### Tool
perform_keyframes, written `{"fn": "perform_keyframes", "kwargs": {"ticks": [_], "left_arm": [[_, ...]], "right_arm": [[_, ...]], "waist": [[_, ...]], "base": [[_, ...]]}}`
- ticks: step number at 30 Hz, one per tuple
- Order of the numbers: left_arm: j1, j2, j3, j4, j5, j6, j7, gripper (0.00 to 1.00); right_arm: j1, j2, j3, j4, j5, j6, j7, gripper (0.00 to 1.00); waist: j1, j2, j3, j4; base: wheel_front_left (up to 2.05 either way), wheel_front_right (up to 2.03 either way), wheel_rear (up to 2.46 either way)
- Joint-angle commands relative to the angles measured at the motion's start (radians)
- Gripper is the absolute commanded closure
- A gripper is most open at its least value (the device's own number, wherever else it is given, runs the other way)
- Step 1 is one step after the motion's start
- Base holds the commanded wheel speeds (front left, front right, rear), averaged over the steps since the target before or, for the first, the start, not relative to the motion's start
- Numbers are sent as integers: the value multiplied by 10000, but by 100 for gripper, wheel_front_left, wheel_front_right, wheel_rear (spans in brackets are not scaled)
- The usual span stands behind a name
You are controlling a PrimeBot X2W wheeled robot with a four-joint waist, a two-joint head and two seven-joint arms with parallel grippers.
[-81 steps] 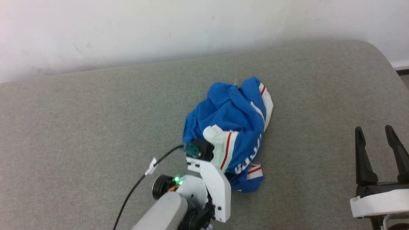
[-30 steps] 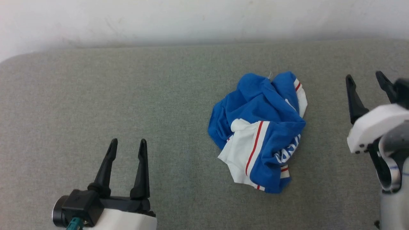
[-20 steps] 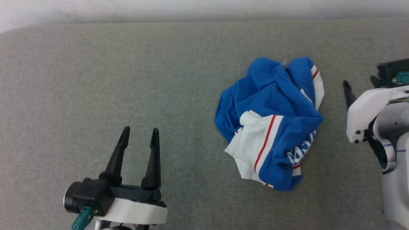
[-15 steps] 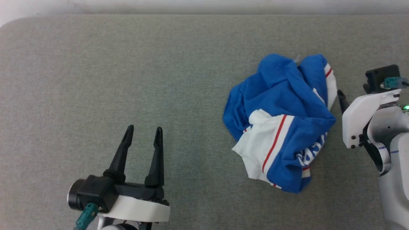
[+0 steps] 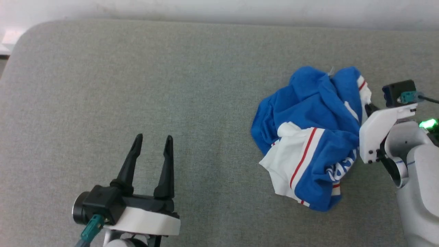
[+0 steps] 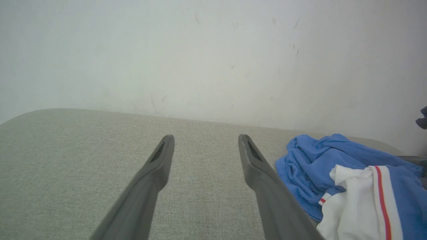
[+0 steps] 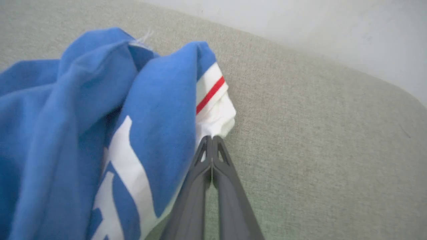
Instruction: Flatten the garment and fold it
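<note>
**Item 1: garment** (image 5: 308, 137). Blue jersey shirt with white sleeves, thin red stripes and white lettering. It lay crumpled in a heap on the right part of the tabletop (image 5: 137, 68), not spread and not folded. In the head view one white, red-striped sleeve lay across the front of the heap. A second white, red-striped edge showed at the heap's far right side.

**Item 2: right gripper** (image 7: 211, 137). It sat at the right side of the garment. In the right wrist view the jaws were pressed together with no gap. The tips met at the lower edge of the white sleeve, where the cloth reached the tabletop. Whether any cloth was pinched between them could not be told. A green light (image 5: 428, 122) glowed on the wrist.

**Item 3: left gripper** (image 5: 153, 137). It was at the lower left in the head view, well apart from the garment. The jaws were spread wide and held nothing, and the fingers pointed toward the wall (image 6: 200, 50). A teal connector (image 5: 90, 230) showed at the wrist.

**Item 4: tabletop.** It had a grey woven covering and a rounded corner at the far left, and its far edge ran along the pale wall.
</note>
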Motion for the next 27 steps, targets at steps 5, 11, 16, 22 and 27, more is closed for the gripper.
{"fn": "perform_keyframes", "kwargs": {"ticks": [5,11,16,22,27], "left_arm": [[383,173,135,-38,-158,106,-35,0],[713,308,247,-204,-255,239,84,0],[983,404,267,-338,-301,314,163,0],[1318,551,289,-412,-366,364,256,0],[1524,677,321,-441,-403,420,365,0]], "right_arm": [[-462,-73,-146,-867,218,-11,-250,100],[-159,-365,-1009,-2789,687,-11,131,100],[1649,-334,-2961,-4654,796,-11,802,100],[5279,882,-5184,-6039,793,-11,1216,100],[6908,1360,-5373,-5444,849,-11,590,100]], "waist": [[0,0,-808,-530],[0,0,-1432,-958],[0,0,-1661,-1099],[0,0,-1773,-1133],[0,0,-1910,-1300]], "base": [[0,0,0],[0,0,0],[0,0,0],[0,0,0],[0,0,0]]}}
